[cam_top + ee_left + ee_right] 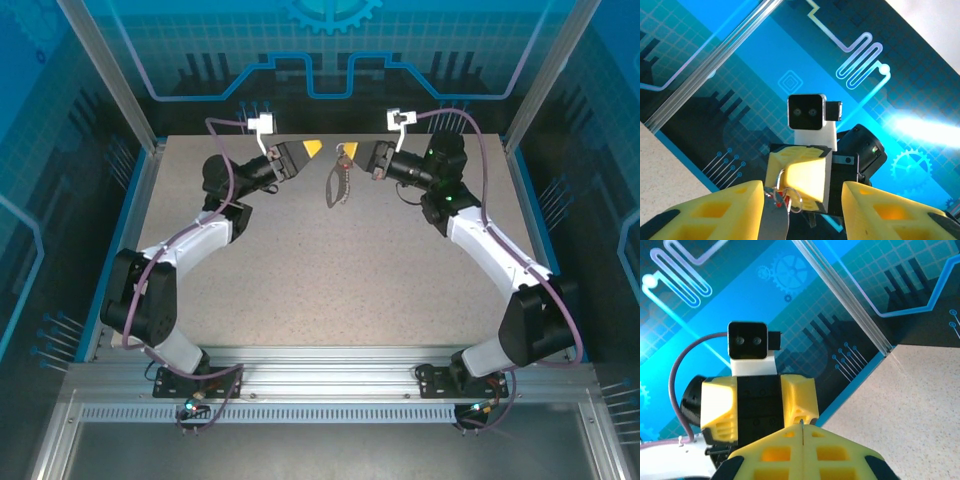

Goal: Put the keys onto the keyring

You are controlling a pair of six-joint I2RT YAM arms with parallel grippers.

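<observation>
Dangling thin oval keyring (pixel 338 185), pinched by the blocky yellow right gripper (pixel 352 152); left gripper (pixel 312 148) spread apart.

We see the keyring (pixel 338 185), a dark thin loop with silvery bits, hanging far centre from the closed right claw (pixel 350 152); the key (pixel 776 198), red-headed, sits beside its ring

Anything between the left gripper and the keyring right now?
Nothing visible. The keyring hangs from the right gripper, whose jaws are shut on it. The left gripper, jaws open, faces it across a bare gap.
</observation>
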